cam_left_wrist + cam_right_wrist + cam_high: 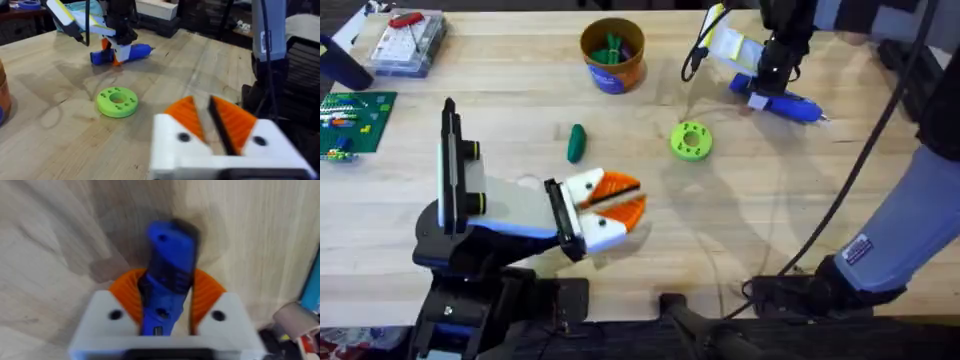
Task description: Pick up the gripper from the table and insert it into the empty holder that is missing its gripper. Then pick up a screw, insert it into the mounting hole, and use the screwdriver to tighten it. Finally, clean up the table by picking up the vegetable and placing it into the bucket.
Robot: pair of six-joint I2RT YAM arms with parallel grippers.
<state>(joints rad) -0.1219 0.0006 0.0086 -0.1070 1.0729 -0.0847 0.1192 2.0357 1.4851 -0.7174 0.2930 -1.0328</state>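
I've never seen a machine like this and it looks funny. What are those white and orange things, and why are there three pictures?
Those are the hands of two robot arms, called grippers. One picture looks down from above the wooden table. The other two come from little cameras on the robot's wrists.

The left gripper hangs nearly closed over the table, holding nothing. The right gripper is closed around a blue screwdriver at the far side of the table.

On the table lie a dark green toy cucumber and a lime-green ring with holes. Behind them stands an orange-brown bucket with something green inside. At the far left corner sits a clear parts box.
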